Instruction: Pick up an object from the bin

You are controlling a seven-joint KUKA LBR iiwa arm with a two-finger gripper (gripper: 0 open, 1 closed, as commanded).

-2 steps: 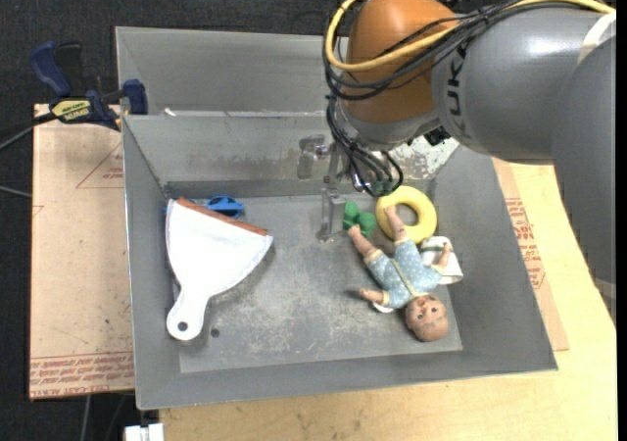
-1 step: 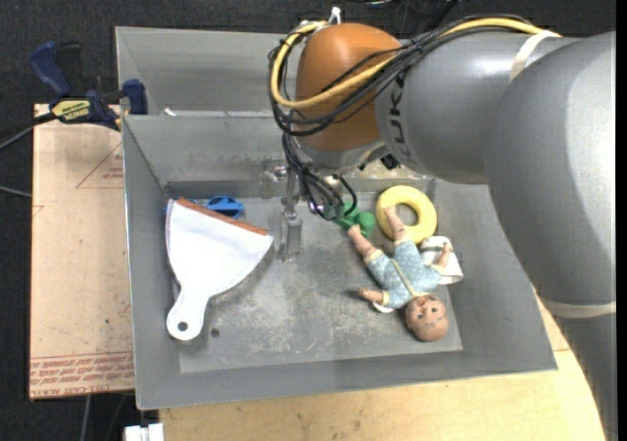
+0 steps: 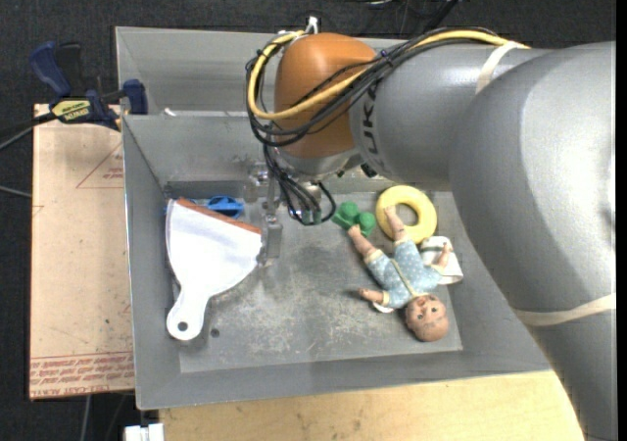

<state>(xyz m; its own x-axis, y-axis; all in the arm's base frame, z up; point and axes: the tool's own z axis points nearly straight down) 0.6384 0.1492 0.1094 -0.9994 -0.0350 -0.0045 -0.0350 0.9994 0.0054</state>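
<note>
- Here, your hand (image 3: 266,233) hung low in the grey bin (image 3: 294,321), toward its far edge and left of the middle, right at the rim of a white scoop (image 3: 211,248) with an orange trim.
- You could not tell whether the hand was released or clenched.
- The scoop lay flat along the bin's left edge, its handle toward the near-left corner, and a small blue piece (image 3: 225,204) sat just behind it.
- Toward the right edge you had a green piece (image 3: 351,218), a yellow ring (image 3: 407,196) and a doll (image 3: 407,277) in pale blue, its head nearest the near-right corner.
</note>
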